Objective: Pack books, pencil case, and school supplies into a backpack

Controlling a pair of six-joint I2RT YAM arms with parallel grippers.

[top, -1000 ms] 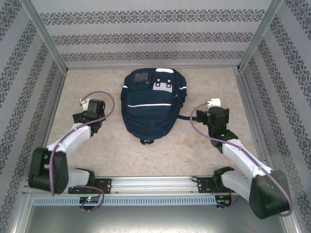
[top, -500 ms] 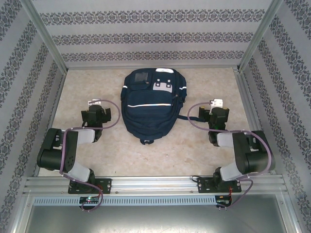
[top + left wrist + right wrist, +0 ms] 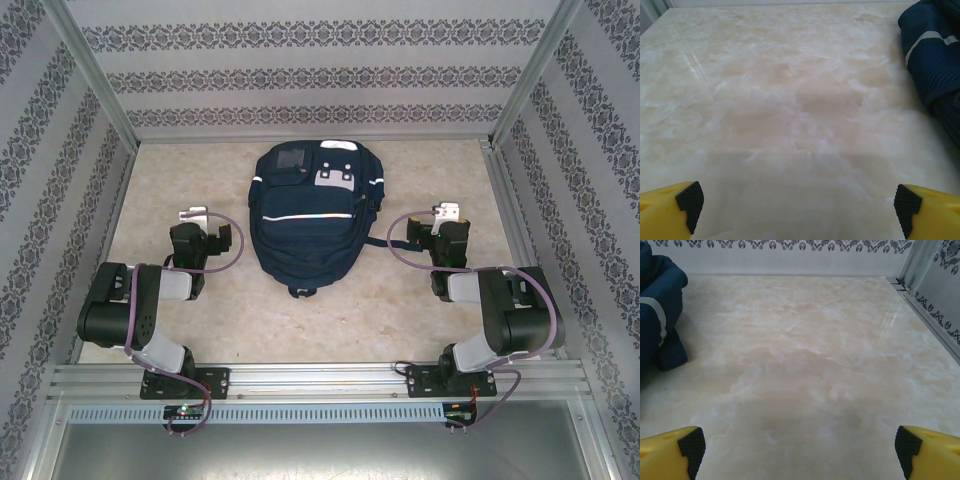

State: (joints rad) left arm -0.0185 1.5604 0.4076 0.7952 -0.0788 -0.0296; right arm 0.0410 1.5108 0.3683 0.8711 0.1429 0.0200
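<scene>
On the left, the left arm folds back on itself above a pale marbled surface [image 3: 400, 300]. Its left end effector [image 3: 194, 216] hangs over bare surface just left of the backpack without touching it. From the left wrist camera, the left end effector [image 3: 797, 205] is released: its yellow fingers [image 3: 662, 215] with black pads stand far apart, with nothing between them but bare surface.

In the middle lies the backpack [image 3: 305, 225], large and navy blue. It lies flat with its front facing up, showing white stripes and a grey patch, between the two arms and towards the far wall. Its edge shows at the right of the left wrist view [image 3: 932, 65] and at the left of the right wrist view [image 3: 652, 315].

On the right, the right arm is folded the same way. The right end effector [image 3: 446, 213] hangs just right of the backpack, apart from it. It is also released, with its fingers [image 3: 670, 455] spread wide and holding nothing.
</scene>
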